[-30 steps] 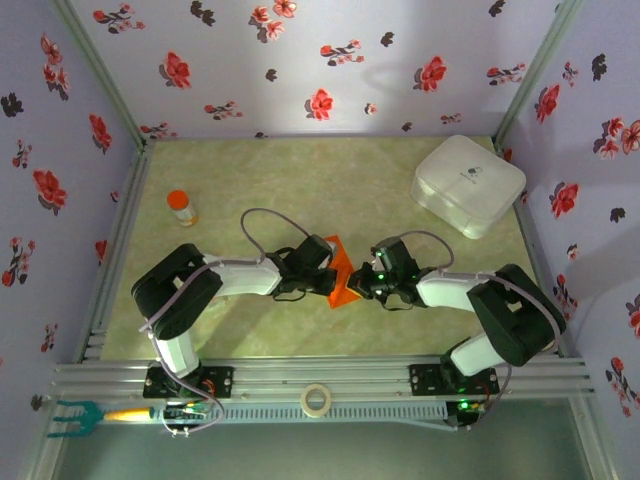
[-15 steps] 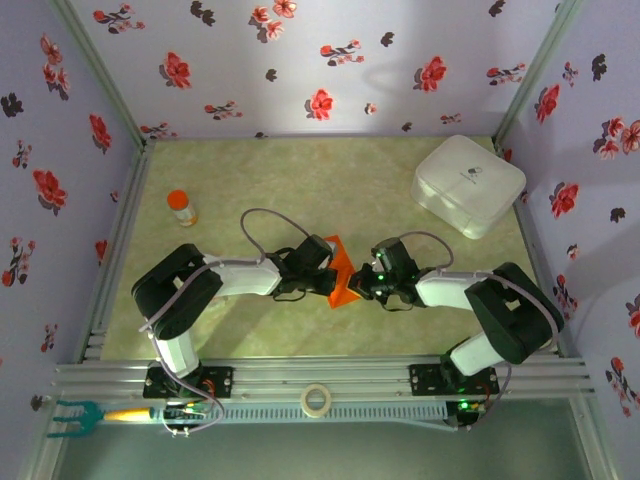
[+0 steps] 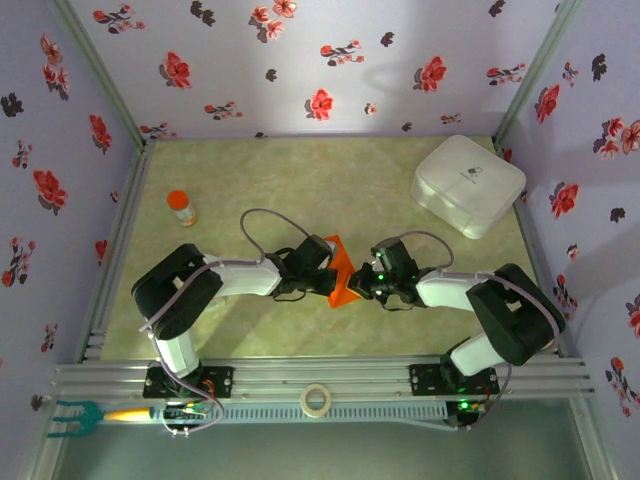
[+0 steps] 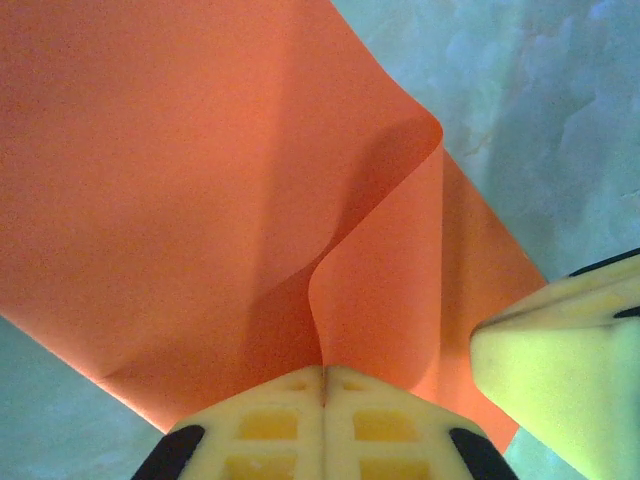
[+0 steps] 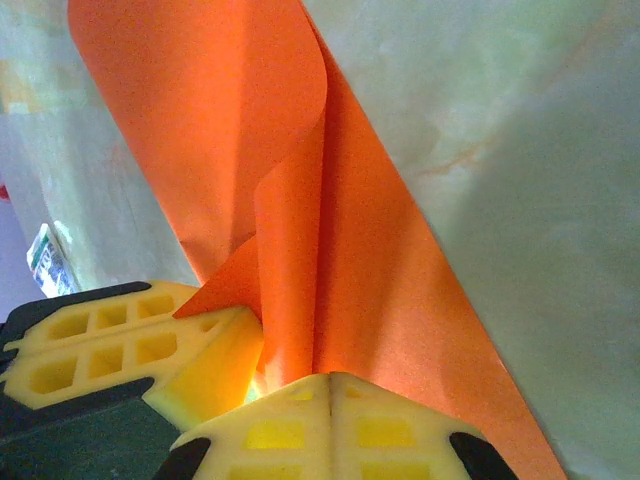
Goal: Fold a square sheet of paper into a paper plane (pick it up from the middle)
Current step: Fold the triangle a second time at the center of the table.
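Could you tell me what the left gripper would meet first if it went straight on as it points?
The square sheet of paper itself: the left gripper is shut on its edge and the sheet bulges directly ahead. The right gripper sits slightly aside; depth is unclear.

Paper (image 3: 344, 290) centre, case (image 3: 468, 185) far right

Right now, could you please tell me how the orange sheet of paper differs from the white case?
The square sheet of paper is bright orange and thin, curled into a bend; the white case is bulky and rounded. The paper is pinched mid-table by the left gripper and right gripper, jaws shut; the case stands untouched in the far right corner.
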Controlling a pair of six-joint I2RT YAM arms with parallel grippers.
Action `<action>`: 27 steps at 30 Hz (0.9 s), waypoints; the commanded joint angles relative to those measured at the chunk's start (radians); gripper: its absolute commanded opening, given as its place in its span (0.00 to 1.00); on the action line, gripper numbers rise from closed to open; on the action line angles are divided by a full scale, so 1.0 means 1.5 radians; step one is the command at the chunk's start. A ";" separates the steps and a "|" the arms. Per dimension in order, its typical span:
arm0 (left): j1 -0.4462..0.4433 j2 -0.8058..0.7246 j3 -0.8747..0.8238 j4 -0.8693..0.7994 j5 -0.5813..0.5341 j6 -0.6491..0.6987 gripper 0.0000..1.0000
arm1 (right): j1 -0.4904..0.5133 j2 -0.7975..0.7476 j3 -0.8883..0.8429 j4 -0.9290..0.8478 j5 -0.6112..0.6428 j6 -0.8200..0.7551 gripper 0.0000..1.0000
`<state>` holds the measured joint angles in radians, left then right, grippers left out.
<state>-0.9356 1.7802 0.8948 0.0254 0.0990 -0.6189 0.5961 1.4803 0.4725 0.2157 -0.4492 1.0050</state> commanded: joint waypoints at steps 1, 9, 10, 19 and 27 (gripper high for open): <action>0.005 -0.009 -0.009 -0.008 0.009 -0.004 0.00 | 0.005 0.002 0.015 -0.029 0.011 -0.003 0.05; 0.005 -0.045 0.002 -0.024 -0.002 0.011 0.00 | 0.005 0.013 -0.001 -0.083 0.060 -0.022 0.03; 0.006 -0.050 0.001 -0.024 -0.006 0.014 0.01 | 0.005 0.012 -0.001 -0.083 0.061 -0.022 0.03; 0.007 -0.051 -0.004 -0.059 -0.047 0.023 0.01 | 0.005 0.010 0.001 -0.073 0.055 -0.014 0.03; 0.011 -0.037 0.006 -0.063 -0.053 0.033 0.01 | 0.005 0.009 0.002 -0.071 0.051 -0.011 0.04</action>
<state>-0.9283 1.7172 0.8948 -0.0395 0.0437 -0.5949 0.5968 1.4849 0.4770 0.1627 -0.4141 0.9947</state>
